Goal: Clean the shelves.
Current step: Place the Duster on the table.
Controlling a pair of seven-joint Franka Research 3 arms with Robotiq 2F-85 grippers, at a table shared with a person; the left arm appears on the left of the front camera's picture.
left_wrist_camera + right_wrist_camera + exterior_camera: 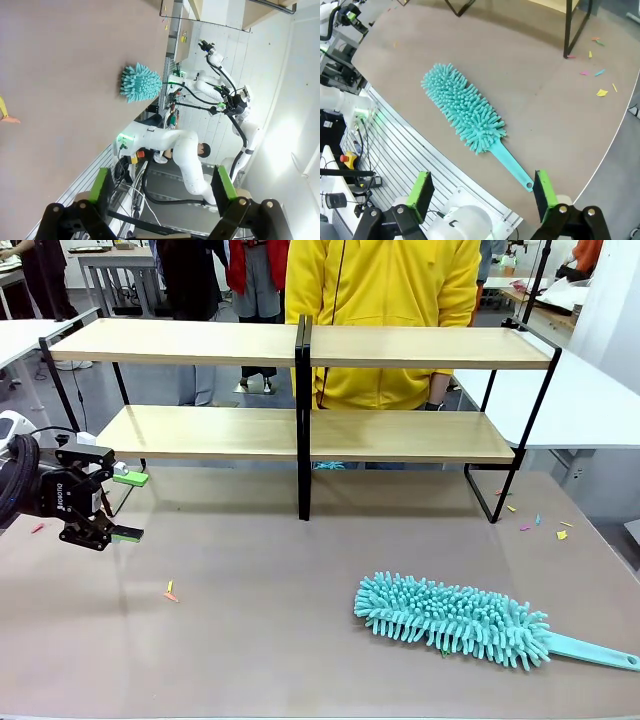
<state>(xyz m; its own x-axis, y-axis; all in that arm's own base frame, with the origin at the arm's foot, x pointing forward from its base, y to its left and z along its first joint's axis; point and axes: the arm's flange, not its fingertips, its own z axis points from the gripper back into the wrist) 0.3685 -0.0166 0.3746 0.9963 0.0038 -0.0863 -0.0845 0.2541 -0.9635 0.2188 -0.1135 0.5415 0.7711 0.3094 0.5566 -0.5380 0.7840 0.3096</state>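
The shelves (pixel 300 430) stand across the far side of the worktop (pixel 280 640), toward twelve o'clock, both boards bare. The teal duster (pixel 450 618) lies at about four o'clock, its flat handle pointing toward three. It looks light, the chenille head soft and yielding, the plastic handle stiff and thin, so the handle is the place to pinch. The left hand (pixel 128 506) hovers at nine o'clock, fingers spread wide, empty. The right hand (pixel 482 192) hangs beyond the duster's handle end, equally spread and empty.
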